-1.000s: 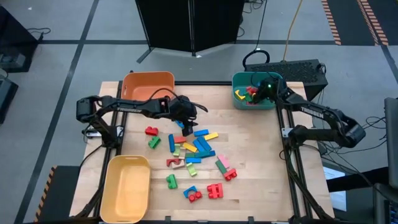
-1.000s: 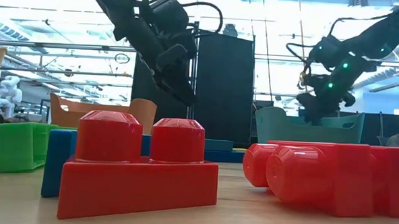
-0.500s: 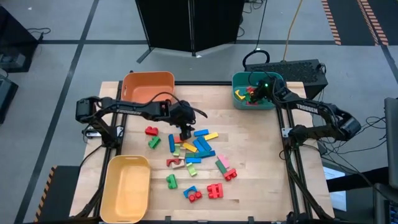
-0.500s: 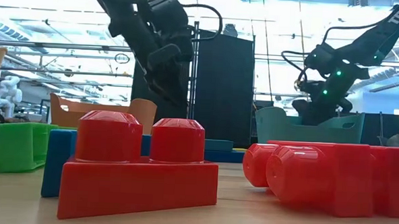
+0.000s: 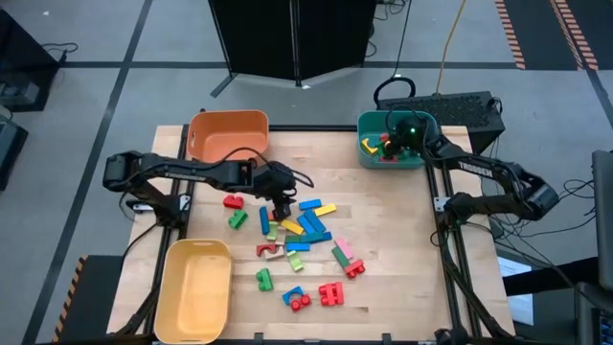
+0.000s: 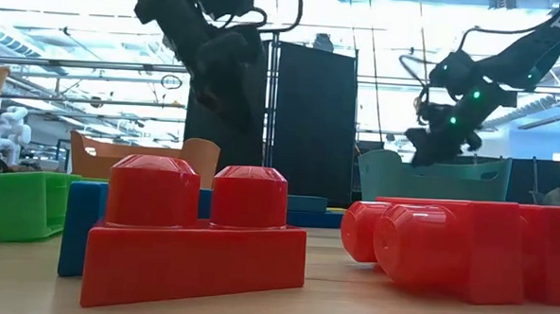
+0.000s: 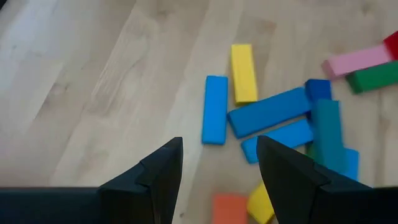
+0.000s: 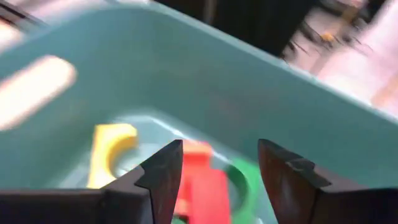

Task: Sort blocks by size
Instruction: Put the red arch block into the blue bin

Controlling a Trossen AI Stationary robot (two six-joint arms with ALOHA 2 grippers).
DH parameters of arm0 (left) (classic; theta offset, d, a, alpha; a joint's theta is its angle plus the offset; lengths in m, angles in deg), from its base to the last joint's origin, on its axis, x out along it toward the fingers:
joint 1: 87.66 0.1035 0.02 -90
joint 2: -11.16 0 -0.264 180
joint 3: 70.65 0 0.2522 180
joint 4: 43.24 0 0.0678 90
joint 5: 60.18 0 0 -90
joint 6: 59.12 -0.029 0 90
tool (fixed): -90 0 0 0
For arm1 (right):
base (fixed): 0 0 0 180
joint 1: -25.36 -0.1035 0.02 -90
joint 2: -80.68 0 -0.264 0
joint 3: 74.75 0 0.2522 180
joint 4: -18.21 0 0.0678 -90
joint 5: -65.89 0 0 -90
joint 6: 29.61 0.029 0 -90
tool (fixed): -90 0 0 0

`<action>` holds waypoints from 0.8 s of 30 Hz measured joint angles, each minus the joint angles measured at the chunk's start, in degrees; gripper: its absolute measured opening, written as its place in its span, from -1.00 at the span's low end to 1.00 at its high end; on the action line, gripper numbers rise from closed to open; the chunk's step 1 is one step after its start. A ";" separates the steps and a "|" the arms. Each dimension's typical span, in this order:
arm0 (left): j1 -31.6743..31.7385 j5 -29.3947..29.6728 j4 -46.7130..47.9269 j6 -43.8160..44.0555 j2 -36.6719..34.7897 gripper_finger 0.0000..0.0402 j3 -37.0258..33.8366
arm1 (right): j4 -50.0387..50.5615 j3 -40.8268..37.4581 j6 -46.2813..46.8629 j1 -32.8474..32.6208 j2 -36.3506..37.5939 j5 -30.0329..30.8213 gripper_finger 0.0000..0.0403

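Over a wooden desk [image 5: 383, 287] strewn with toy blocks [image 5: 297, 235], the left gripper [image 5: 281, 204] hangs above the far edge of the pile, fingers [image 7: 158, 174] spread and empty, apparently lining up its next pick among the blue bars [image 7: 270, 112]. At the far right, the right gripper [image 5: 400, 144] is poised over the teal bin [image 5: 369, 121], fingers [image 8: 163, 174] parted with nothing between them, above a yellow arch [image 8: 109, 146] and red block [image 8: 202, 183] already sorted there. An orange bin [image 5: 228, 123] and a yellow bin [image 5: 194, 290] wait on the left.
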State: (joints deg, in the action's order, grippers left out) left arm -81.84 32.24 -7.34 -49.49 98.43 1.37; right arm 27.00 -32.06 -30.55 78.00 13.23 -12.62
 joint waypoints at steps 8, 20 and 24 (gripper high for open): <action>-4.25 2.25 7.47 5.36 -0.46 0.01 -0.04 | -4.02 0.04 -2.24 -5.24 6.06 -8.83 -0.04; -13.20 -2.49 20.98 20.15 -1.27 0.01 -0.04 | -3.89 0.02 -3.18 -15.90 7.46 -11.91 -0.04; -17.77 -5.32 21.36 22.05 -1.27 0.01 -0.04 | -4.47 0.02 -2.97 -19.61 7.45 -11.89 -0.04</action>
State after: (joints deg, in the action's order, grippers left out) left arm -99.61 26.92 14.01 -27.44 97.16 1.32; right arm 22.53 -32.04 -33.51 58.39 20.68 -24.51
